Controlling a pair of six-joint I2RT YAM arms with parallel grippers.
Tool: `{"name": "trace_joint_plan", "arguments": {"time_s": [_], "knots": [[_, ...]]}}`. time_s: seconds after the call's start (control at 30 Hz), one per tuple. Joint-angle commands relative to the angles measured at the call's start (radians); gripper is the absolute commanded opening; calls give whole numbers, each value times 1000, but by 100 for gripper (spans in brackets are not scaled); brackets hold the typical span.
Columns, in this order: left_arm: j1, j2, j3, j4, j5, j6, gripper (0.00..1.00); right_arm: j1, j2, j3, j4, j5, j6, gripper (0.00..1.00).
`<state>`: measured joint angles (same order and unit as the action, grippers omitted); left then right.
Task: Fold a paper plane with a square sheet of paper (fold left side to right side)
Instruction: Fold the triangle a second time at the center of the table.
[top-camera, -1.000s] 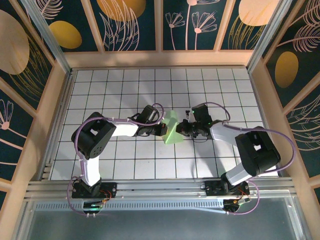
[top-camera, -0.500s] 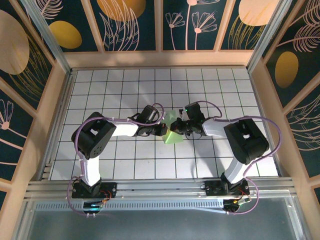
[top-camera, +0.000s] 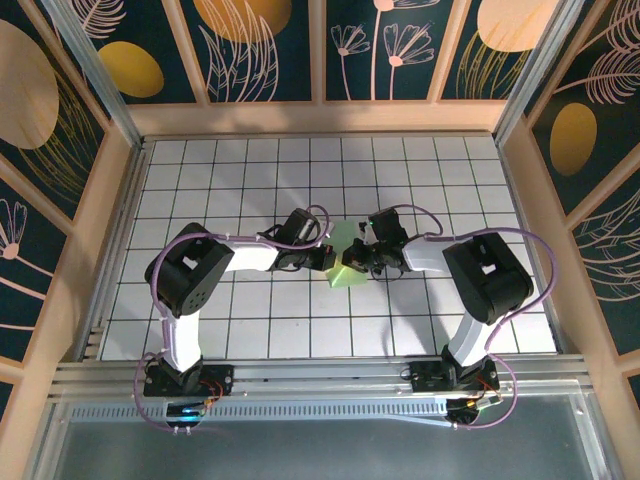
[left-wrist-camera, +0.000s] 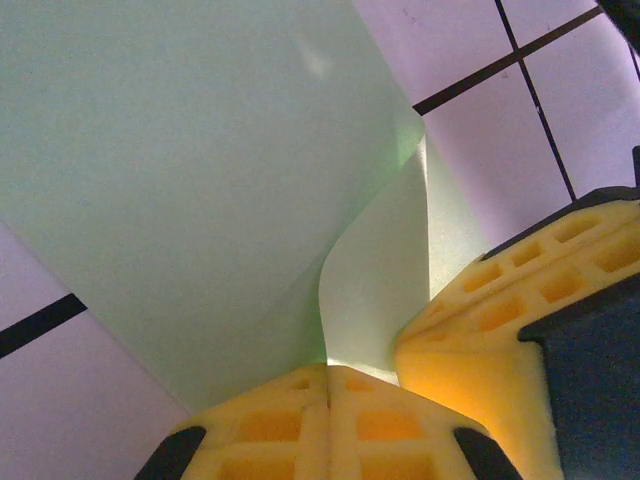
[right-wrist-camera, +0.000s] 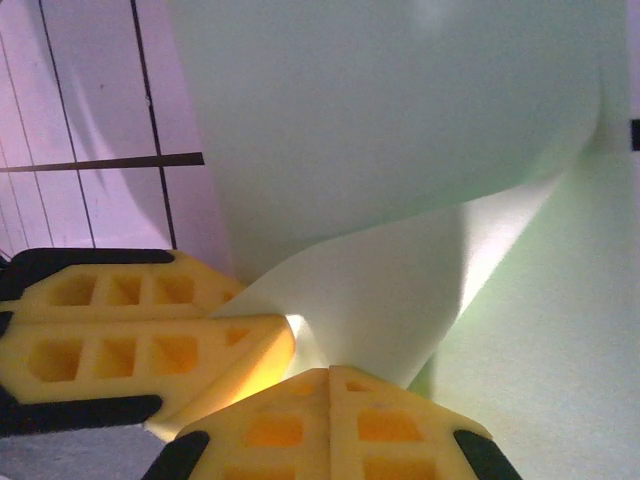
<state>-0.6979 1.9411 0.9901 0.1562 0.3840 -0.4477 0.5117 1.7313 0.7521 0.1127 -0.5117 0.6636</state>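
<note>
The pale-green sheet of paper (top-camera: 346, 262), part-folded, lies on the white grid near the table's middle, between my two grippers. My left gripper (top-camera: 328, 258) meets it from the left and my right gripper (top-camera: 360, 256) from the right. In the left wrist view the sheet of paper (left-wrist-camera: 200, 180) spreads flat and a curled flap (left-wrist-camera: 375, 290) rises from the tips of my left gripper (left-wrist-camera: 328, 372), shut on the flap's edge. In the right wrist view the same flap (right-wrist-camera: 400, 290) runs into my right gripper (right-wrist-camera: 330, 372), also shut on it. The paper plane is not formed.
The two pairs of yellow fingers nearly touch: the right gripper's fingers (left-wrist-camera: 520, 310) crowd the left wrist view, and the left gripper's fingers (right-wrist-camera: 130, 330) the right wrist view. A wooden rim (top-camera: 320, 118) and patterned walls enclose the gridded table (top-camera: 250, 170).
My right arm has swung left and its gripper has closed in on the paper beside the left gripper. The left arm has hardly moved.
</note>
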Motion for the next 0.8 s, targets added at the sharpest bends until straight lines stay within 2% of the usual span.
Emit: {"name": "trace_joint_plan", "arguments": {"time_s": [0.0, 0.27, 0.4, 0.63, 0.77], "knots": [[6, 34, 5, -59, -25, 20, 6, 7, 15, 2, -31, 33, -15, 0], [6, 15, -7, -56, -44, 17, 7, 7, 12, -14, -36, 45, -14, 0], [7, -35, -12, -49, -57, -3, 15, 7, 12, -27, -33, 45, -12, 0], [7, -167, 9, -86, -98, -48, 35, 7, 6, -46, -22, 45, -12, 0], [7, -216, 16, -150, -80, -49, 33, 7, 4, -43, -19, 42, -13, 0]]}}
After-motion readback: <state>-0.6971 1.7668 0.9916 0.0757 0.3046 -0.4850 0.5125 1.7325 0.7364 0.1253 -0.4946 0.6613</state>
